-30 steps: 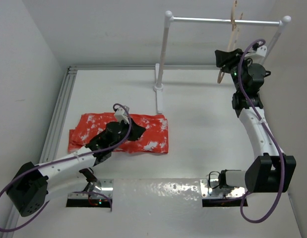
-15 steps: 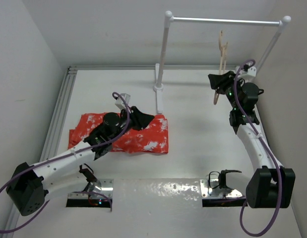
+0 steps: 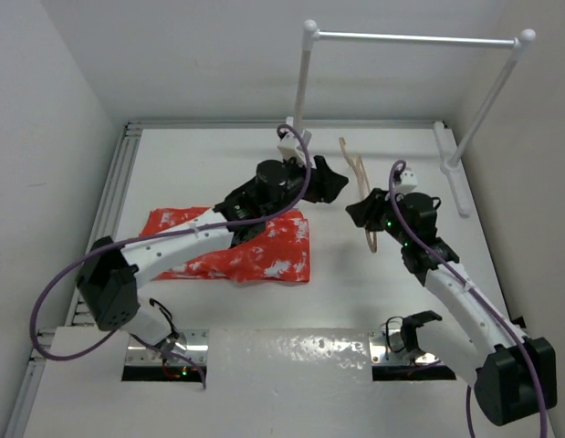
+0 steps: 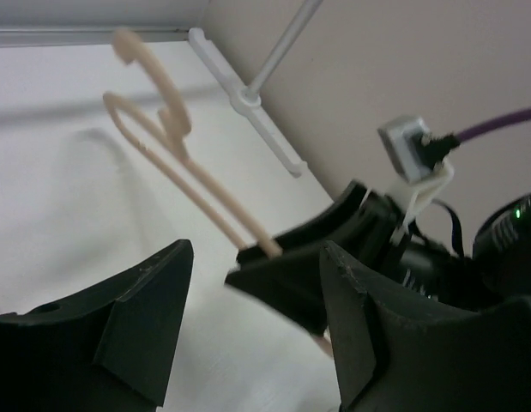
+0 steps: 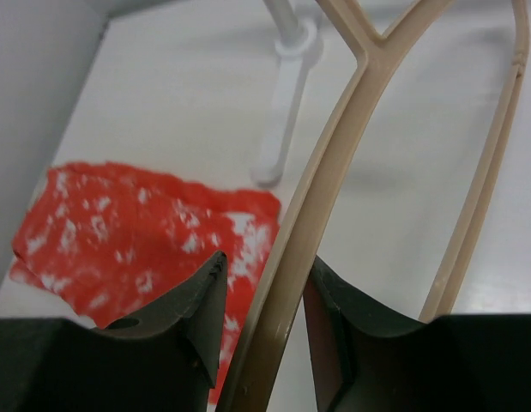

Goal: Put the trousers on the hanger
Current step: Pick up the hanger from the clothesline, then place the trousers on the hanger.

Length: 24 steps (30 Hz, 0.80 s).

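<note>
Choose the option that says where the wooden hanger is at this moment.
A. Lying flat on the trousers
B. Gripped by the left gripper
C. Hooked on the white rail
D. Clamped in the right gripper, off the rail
D: in the right wrist view the right gripper is shut on the hanger, and the top view shows the hanger well below and away from the white rail.

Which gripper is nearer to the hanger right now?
Right. The right gripper is shut on the hanger, clamping one of its wooden bars. The left gripper is open and faces the hanger from its left in the top view, close but apparently not touching.
</note>
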Available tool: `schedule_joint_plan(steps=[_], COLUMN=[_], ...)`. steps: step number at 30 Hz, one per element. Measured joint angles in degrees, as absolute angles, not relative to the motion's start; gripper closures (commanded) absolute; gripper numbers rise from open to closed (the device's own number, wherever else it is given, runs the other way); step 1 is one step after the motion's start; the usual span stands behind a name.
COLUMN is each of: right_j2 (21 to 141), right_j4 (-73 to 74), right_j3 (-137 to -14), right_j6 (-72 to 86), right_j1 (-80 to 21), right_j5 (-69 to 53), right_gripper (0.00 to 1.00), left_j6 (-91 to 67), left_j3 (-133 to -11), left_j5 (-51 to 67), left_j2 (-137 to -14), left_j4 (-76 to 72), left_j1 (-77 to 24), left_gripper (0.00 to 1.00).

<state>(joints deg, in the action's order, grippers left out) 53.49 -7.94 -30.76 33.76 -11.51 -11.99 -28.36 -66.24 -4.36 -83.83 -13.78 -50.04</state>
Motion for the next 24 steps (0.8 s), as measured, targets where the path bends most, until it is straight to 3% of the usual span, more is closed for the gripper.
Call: schedule_joint_plan(steps=[20, 24], right_j2=[51.09, 51.07], right_j4=[-3.9, -4.38], right_j3=[-22.83, -22.81], right_j6=[29.95, 29.95], right_j1=[-17.15, -17.15], right_j5=[-5.13, -6.07], right_gripper=[1.0, 1.0], left_j6=[-28.38, -29.32], left_j3=[-84.31, -87.88], left_j5=[-16.86, -16.99], left_j2=[-105.73, -110.43], left_j4=[-2.74, -2.76], left_j1=[-50.92, -50.92], left_gripper=[0.41, 0.46])
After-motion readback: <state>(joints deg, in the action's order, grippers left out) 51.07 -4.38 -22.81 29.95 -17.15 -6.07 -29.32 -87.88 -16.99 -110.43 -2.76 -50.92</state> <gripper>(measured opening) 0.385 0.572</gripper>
